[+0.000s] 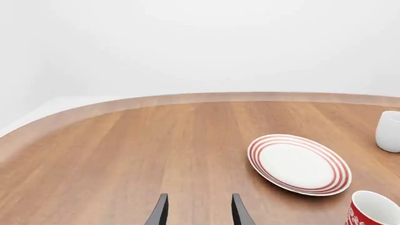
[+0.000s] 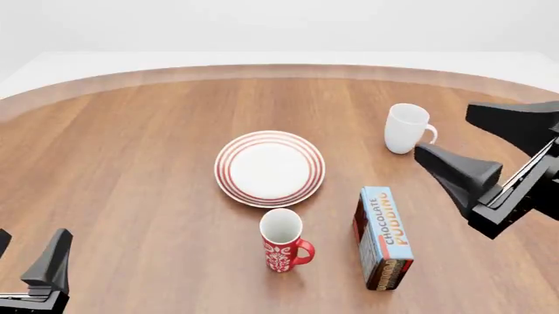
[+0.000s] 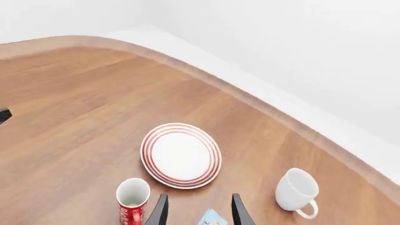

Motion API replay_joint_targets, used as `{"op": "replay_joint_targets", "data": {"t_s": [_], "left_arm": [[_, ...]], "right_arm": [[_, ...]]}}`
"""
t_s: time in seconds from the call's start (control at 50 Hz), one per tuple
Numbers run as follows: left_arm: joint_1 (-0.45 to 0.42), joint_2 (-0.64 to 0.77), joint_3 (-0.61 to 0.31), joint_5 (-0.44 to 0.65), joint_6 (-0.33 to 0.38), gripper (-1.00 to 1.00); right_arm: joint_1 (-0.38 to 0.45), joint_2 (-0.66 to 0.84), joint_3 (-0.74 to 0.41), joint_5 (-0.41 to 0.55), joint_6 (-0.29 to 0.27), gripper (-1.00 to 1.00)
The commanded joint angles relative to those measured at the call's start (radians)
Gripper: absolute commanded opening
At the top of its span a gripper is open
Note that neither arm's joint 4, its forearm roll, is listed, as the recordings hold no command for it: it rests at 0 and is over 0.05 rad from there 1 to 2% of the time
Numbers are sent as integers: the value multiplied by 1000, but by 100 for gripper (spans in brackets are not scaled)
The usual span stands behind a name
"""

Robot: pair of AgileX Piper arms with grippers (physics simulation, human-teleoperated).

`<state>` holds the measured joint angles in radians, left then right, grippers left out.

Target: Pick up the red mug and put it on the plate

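The red mug (image 2: 282, 243) stands upright on the table just in front of the plate (image 2: 269, 168), handle to the right, a small gap between them. Both show in the left wrist view (mug (image 1: 374, 211), plate (image 1: 299, 164)) and in the right wrist view (mug (image 3: 132, 200), plate (image 3: 181, 154)). My left gripper (image 2: 33, 234) is open and empty at the near left, far from the mug. My right gripper (image 2: 446, 131) is open and empty above the table at the right, next to the white mug.
A plain white mug (image 2: 406, 128) stands at the back right. A chocolate pudding box (image 2: 383, 237) lies right of the red mug. The round wooden table's rim (image 2: 262, 72) curves along the back.
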<state>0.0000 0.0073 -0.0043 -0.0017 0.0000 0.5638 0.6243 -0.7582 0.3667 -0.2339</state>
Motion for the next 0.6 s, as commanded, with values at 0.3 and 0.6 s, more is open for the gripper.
{"op": "replay_joint_targets", "data": {"t_s": [0.3,0.6], "left_arm": [[0,0,0,0,0,100],[0,0,0,0,0,100]], "right_arm": [[113,168,-15,20,-25,100],[139,229,45,-41,31,100]]}}
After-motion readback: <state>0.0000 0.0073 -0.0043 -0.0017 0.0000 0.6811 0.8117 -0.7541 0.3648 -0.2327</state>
